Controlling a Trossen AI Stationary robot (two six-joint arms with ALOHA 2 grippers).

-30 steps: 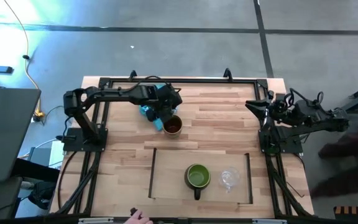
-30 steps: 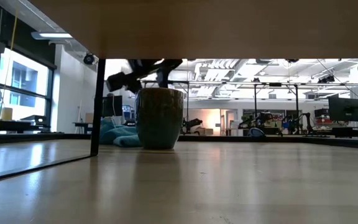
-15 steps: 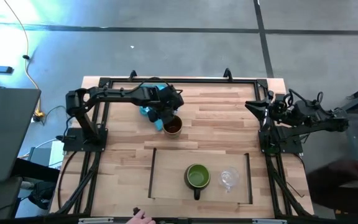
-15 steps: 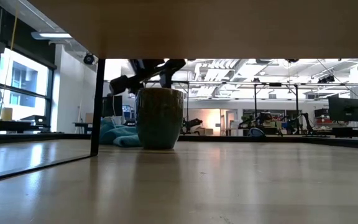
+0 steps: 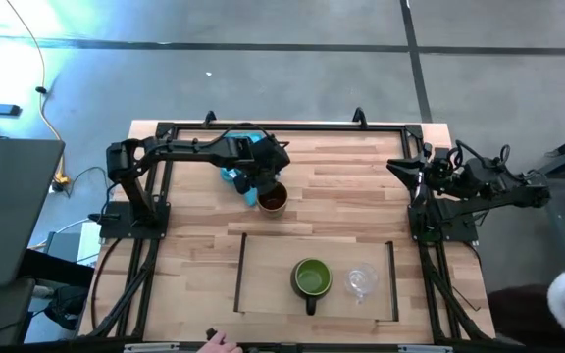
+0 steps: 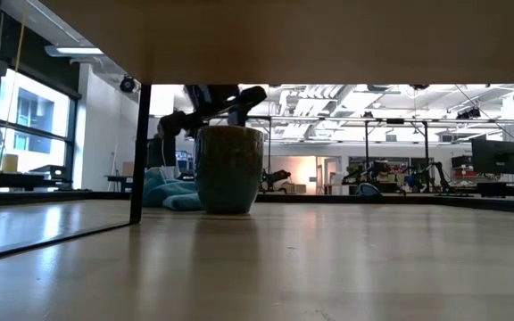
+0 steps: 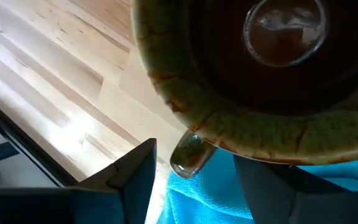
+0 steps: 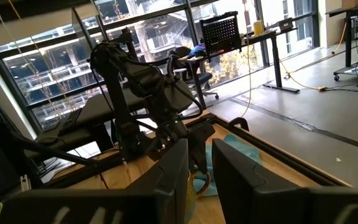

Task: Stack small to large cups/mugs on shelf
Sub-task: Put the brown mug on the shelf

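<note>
Two cups on shelf [image 5: 263, 284]: green mug [image 5: 312, 278], glass cup [image 5: 362, 282].

Left gripper [image 5: 261, 186] jaws apart; right gripper [image 5: 400, 165] parked

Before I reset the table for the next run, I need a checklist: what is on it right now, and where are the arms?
Brown mug: one, brown with a greenish rim, on the tabletop beyond the shelf.
Green mug: one, green, on the shelf, handle toward the near edge.
Glass cup: one, clear, on the shelf beside the green mug.
Shelf: one, pale wood with dark side rails, near edge of the table.
Cloth: one, turquoise, beside the brown mug, partly under the left arm.
Tabletop: one, striped wood planks.
Left gripper: open, at the brown mug's handle side.
Right gripper: waiting at the table's right edge.
</note>
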